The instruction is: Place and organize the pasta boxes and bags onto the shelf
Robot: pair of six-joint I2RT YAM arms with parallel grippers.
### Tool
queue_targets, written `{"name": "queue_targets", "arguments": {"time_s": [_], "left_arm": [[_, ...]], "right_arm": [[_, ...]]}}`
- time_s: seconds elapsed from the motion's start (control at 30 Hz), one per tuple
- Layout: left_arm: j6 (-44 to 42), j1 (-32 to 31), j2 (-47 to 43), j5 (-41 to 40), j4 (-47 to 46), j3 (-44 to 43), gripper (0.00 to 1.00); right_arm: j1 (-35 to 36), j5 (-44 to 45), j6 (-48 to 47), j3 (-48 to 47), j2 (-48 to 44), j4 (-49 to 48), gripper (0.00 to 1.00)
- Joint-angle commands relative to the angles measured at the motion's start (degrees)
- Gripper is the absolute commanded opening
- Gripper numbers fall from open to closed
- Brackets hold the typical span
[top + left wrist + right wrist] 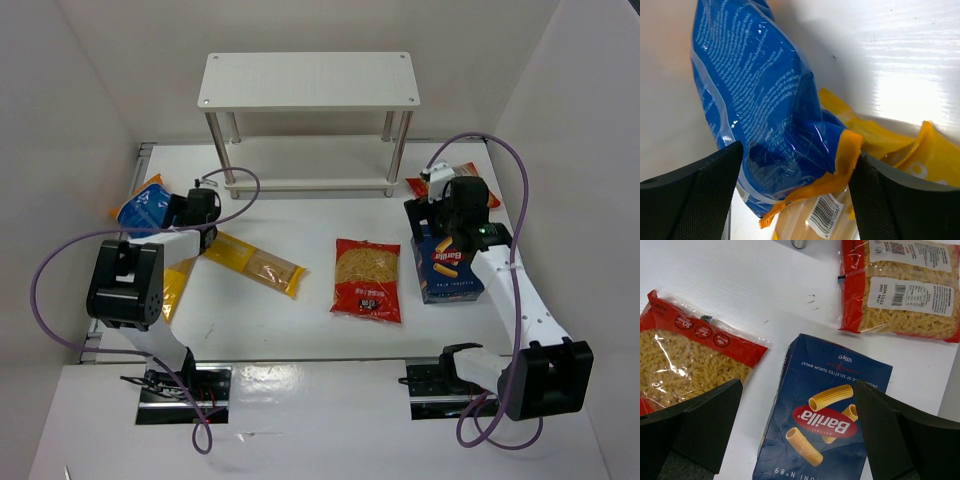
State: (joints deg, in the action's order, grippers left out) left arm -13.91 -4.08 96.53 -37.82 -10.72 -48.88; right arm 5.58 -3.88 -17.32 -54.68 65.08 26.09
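Jaws on L gripper (795, 156) stand wide, straddling the orange-seamed end of the blue-and-orange bag (760, 100) at far left of table (300, 335); bag not visibly squeezed. R gripper (797, 386) jaws fully wide, hovering over Barilla box (825, 415), right side, holding nothing. Progress: nil, I'd say. Shelf (310, 80) carries no packs. Still to move: red bag (367, 279) mid-table, second red bag (900, 287) nr shelf leg, spaghetti packets (255, 262), plus box & bag. Box lies flat, face up, long axis near-to-far toward shelf. Bag's long axis slants off far-left; spaghetti lies diagonal.
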Motion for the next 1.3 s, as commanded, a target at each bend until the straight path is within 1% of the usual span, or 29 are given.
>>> {"name": "queue_targets", "arguments": {"time_s": [0.0,0.1,0.17,0.37,0.4,0.47,0.5,0.53,0.57,0.6,0.67,0.77,0.8,0.87,0.9,1.1,1.23,1.27], "left_arm": [[-2.17,-0.05,1.72,-3.21,-4.48,-0.69,0.87],[-2.17,0.56,2.26,-3.84,-5.01,-1.74,0.81],[-2.17,1.08,2.26,-3.84,-5.01,-1.74,0.8],[-2.7,1.09,2.26,-3.84,-4.4,-2.36,0.66],[-2.7,1.09,2.26,-3.14,-3.61,-2.36,0.66],[-1.92,1.09,2.26,-2.61,-0.63,-4.2,0.5],[-1.91,1.61,2.26,-1.04,1.04,-4.99,0.38],[-0.95,1.62,2.78,-0.33,4.19,-6.56,0.12],[-0.25,1.62,2.79,0.46,5.7,-7.36,0.04],[-0.24,1.62,2.79,1.95,7.1,-8.15,0.0],[0.29,1.62,2.26,3.36,10.36,-8.69,0.0],[0.29,1.62,-3.09,8.71,13.61,-7.82,0.0],[0.29,1.62,-6.76,9.86,14.75,-7.28,0.0],[0.29,1.62,-10.56,11.8,17.39,-7.28,0.0],[0.29,1.62,-14.05,12.68,20.36,-8.67,0.0],[-2.44,1.62,-27.25,17.34,28.9,-11.93,0.0],[-3.84,1.09,-32.98,24.71,35.58,-15.45,0.0],[-4.54,1.09,-34.12,28.47,37.68,-15.45,0.0]], "right_arm": [[-0.4,-0.87,-0.08,0.18,-1.36,-2.62,1.0],[-0.4,-1.39,-0.08,0.71,-1.89,-2.62,1.0],[-0.4,-1.39,-0.08,0.71,-1.89,-2.62,1.0],[-0.4,-1.92,-0.08,0.71,-1.89,-2.62,1.0],[-0.4,-1.92,-0.08,1.23,-1.89,-2.62,1.0],[-0.4,-2.44,-0.08,1.24,-2.41,-2.62,1.0],[-0.4,-2.45,-0.08,1.24,-2.41,-2.62,1.0],[-0.4,-2.45,-0.08,1.24,-2.41,-2.62,1.0],[-0.4,-2.45,-0.08,1.24,-2.41,-2.62,1.0],[-0.4,-2.45,-0.6,1.24,-2.41,-2.62,1.0],[-0.4,-2.97,-0.61,1.24,-2.94,-2.62,1.0],[-0.4,-2.98,-0.61,1.24,-3.46,-2.01,1.0],[-0.4,-2.98,-0.61,1.24,-4.08,-2.0,1.0],[-0.4,-2.98,-1.13,1.24,-4.78,-1.4,1.0],[-0.4,-3.5,-1.14,1.24,-5.4,-1.39,1.0],[-0.4,-4.56,-1.14,0.71,-6.98,-0.77,1.0],[1.7,-5.09,-1.14,-0.43,-7.51,0.36,1.0],[2.23,-5.09,-1.14,-1.13,-7.51,0.37,1.0]]}}
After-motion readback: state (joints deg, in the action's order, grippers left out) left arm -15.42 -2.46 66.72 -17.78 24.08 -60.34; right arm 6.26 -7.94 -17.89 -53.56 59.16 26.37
